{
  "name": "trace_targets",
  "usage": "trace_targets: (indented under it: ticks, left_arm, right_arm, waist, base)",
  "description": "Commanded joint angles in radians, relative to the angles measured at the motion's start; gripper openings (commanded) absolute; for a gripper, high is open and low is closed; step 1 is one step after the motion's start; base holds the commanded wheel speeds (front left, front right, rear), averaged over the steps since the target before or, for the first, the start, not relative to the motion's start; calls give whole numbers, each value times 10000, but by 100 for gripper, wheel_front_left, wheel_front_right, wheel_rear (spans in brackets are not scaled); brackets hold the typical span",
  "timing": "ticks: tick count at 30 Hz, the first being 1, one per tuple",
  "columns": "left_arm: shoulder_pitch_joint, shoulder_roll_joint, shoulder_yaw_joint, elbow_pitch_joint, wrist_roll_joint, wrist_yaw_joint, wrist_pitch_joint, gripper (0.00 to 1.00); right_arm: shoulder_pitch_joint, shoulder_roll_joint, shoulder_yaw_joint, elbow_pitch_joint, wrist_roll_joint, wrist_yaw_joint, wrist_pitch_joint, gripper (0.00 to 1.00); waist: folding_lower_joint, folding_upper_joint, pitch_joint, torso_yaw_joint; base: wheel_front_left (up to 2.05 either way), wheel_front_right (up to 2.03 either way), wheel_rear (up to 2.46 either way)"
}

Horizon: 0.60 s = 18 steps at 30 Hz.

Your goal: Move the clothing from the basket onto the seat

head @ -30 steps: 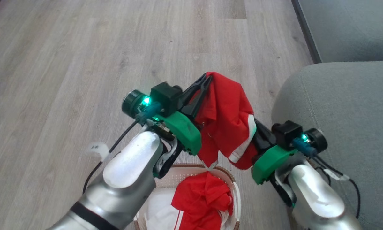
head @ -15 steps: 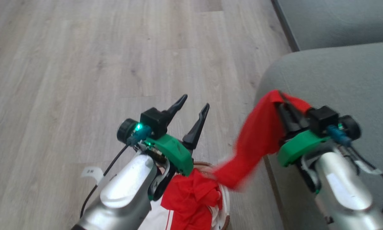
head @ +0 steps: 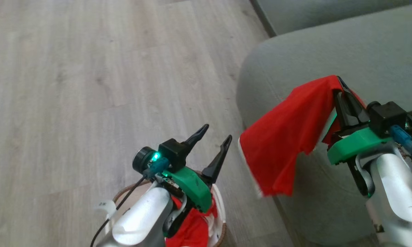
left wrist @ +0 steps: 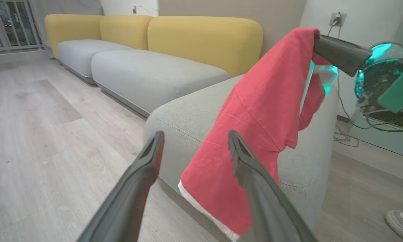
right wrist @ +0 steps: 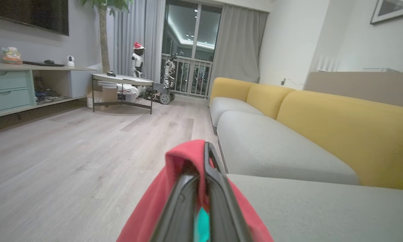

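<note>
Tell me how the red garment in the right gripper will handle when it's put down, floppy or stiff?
Probably floppy: the red garment hangs limp from the shut right gripper. Likely light, since one pinch at its top carries it all. It should slump onto the seat rather than hold shape.

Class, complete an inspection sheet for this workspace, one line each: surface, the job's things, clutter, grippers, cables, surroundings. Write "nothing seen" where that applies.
Surface: pale wood-plank floor; the grey seat at the robot's right.
Job's things: one red garment hangs from the right gripper by the seat's rounded corner; more red clothing lies in the basket.
Clutter: a pale shoe on the floor near the seat's end.
Grippers: left gripper open and empty above the basket; right gripper shut on the garment.
Cables: black cable along the left forearm; a lead hangs from a wall socket.
Surroundings: yellow-backed sofa, low table, curtained glass doors.
</note>
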Motion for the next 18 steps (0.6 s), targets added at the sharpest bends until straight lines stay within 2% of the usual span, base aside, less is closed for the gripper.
trace_targets:
  ticks: [1,10,18]
  left_arm:
    - [-262,21,408,-426,132,-55,-122,100]
    - [-72,-100,530,-711,652,-157,-123,100]
    - [-205,-147,746,-1037,1086,-203,-123,100]
  right_arm:
    - [-190,-152,141,-473,-78,71,-75,0]
    - [-469,-464,429,-957,98,71,273,0]
    - [-1610,-776,864,-583,534,71,479,0]
  waist:
    - [0,0,211,-520]
    - [0,0,645,-1298]
    - [0,0,1342,-1082]
  base:
    - [0,0,0]
    - [0,0,0]
    - [0,0,0]
